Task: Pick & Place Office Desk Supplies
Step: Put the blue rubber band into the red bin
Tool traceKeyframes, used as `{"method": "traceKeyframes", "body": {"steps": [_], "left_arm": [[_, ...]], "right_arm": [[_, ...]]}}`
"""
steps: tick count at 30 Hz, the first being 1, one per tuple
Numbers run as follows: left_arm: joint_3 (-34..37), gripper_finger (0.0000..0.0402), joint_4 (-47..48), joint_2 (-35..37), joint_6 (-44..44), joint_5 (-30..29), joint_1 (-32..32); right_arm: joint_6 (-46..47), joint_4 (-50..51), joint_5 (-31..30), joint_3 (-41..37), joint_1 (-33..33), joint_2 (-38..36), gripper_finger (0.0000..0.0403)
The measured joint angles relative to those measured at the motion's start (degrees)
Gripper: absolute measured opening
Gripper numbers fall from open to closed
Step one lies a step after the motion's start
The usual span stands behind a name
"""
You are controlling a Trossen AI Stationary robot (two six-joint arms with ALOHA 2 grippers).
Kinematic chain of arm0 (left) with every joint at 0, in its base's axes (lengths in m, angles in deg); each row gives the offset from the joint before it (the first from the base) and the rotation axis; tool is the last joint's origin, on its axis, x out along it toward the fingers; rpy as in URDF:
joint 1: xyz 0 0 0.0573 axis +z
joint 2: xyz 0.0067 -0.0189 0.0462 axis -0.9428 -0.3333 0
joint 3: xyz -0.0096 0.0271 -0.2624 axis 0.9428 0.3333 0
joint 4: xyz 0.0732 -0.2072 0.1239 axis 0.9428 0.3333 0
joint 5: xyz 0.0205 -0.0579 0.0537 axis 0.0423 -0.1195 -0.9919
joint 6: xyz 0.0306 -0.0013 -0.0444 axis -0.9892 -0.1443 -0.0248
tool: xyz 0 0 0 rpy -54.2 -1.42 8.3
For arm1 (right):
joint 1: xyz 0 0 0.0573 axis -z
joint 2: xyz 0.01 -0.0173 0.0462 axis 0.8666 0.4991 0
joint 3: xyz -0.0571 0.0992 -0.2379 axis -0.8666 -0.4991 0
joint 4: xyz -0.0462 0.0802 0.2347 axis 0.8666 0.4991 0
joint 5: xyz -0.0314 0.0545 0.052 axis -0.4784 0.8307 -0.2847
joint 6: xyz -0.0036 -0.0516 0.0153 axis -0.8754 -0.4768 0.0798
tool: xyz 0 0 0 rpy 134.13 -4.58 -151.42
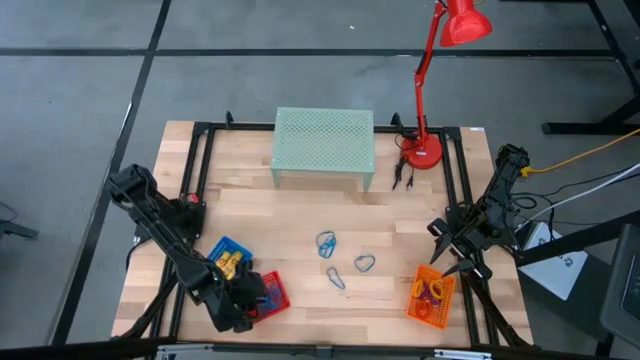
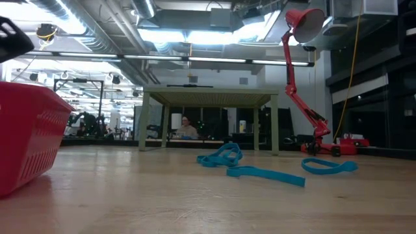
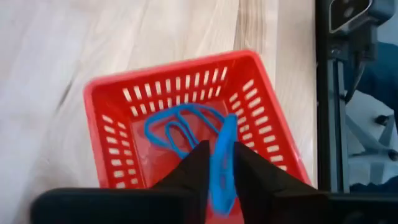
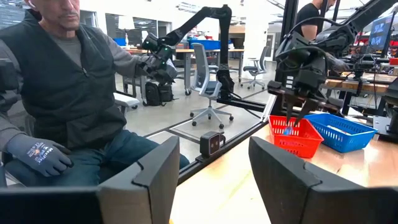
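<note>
My left gripper (image 3: 219, 152) hovers over the red mesh basket (image 3: 109, 134) near the table's near-left corner and is shut on a blue clip loop (image 3: 225, 134). Another blue clip (image 3: 177, 127) lies on the basket's floor. Three more blue clips (image 1: 326, 245), (image 1: 364, 263), (image 1: 336, 280) lie flat on the table's middle. The blue basket (image 1: 222, 247) holds yellow pieces (image 1: 230, 263). The orange basket (image 1: 418, 305) holds coloured rings (image 1: 433, 293). My right gripper (image 1: 447, 248) waits open at the table's right edge, above the orange basket's far side. My left gripper pinches the blue clip loop between its two fingers at one end (image 3: 222, 163), coming from above and pointing down. The clip is lifted clear and hangs below the fingers (image 4: 287, 129), with its free end over the inside of the red basket.
A pale green mesh riser (image 1: 324, 145) stands at the table's far middle, and a tall red desk lamp (image 1: 424, 150) stands to its right. Black frame rails (image 1: 196, 170) run along the table's sides. A seated person (image 4: 68, 81) is beyond the table's near side.
</note>
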Motion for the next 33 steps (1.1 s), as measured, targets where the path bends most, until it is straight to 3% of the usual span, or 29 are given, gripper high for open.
{"method": "traceKeyframes", "body": {"steps": [10, 16, 26, 33], "left_arm": [[0.0, 0.0155, -1.3, 3.0, -4.2, -5.4, 0.3], [0.0, 0.0166, -11.1, 4.9, -19.7, -9.1, 4.4], [0.0, 0.0166, -20.3, -0.3, -39.3, 10.2, 22.8], [-0.1, 0.0166, -30.7, -6.2, -47.4, 20.4, 30.6]], "right_arm": [[0.0, 0.0, 0.0, 0.0, 0.0, 0.0, 0.0194], [0.0, 0.0, 0.0, 0.0, 0.0, 0.0, 0.0194], [0.0, 0.0, 0.0, 0.0, 0.0, 0.0, 0.0194], [0.0, 0.0, 0.0, 0.0, 0.0, 0.0, 0.0194]]}}
